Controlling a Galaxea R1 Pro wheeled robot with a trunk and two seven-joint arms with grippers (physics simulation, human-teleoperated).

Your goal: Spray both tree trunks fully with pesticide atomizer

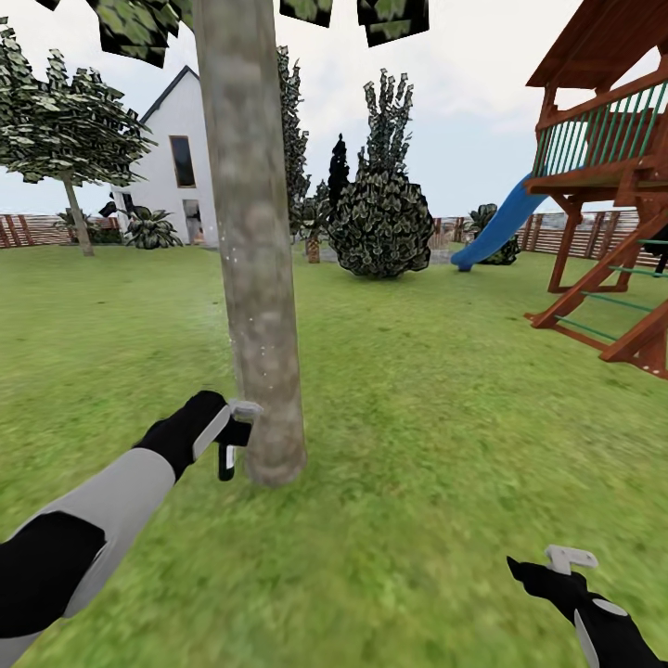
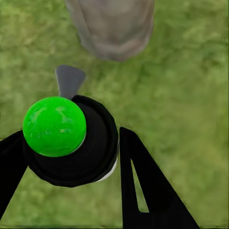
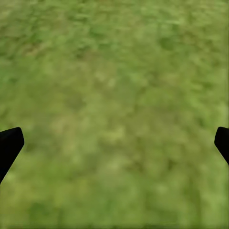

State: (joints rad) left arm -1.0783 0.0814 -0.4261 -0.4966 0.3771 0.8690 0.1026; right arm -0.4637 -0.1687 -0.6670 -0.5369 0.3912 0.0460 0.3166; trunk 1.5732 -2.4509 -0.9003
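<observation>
- The left gripper [image 1: 232,436] is reaching out low over the grass [image 1: 417,445] at the foot of the near tree trunk [image 1: 250,241], its fingers pinching the spray bottle [image 1: 227,455].
- In the left wrist view the bottle [image 2: 81,143] is sitting between the two black fingers [image 2: 143,186], seen from above: a round black body with a bright green ball on top and a grey nozzle pointing toward the trunk [image 2: 112,26].
- The bottle is sitting just beside the trunk's base, its grey spray head clear of the bark in the left wrist view.
- Faint pale specks are showing on the trunk above the bottle.
- The right gripper [image 1: 566,561] is hanging low at the robot's right, well apart from the trunk, its fingers [image 3: 9,145] spread wide with only grass [image 3: 114,105] between them.
- A second tree [image 1: 70,139] is standing far off by the white house [image 1: 181,162] and fence [image 1: 32,230].
- A round bush [image 1: 380,223], a blue slide [image 1: 496,227] and a wooden play frame [image 1: 617,186] are standing farther back on the lawn.
</observation>
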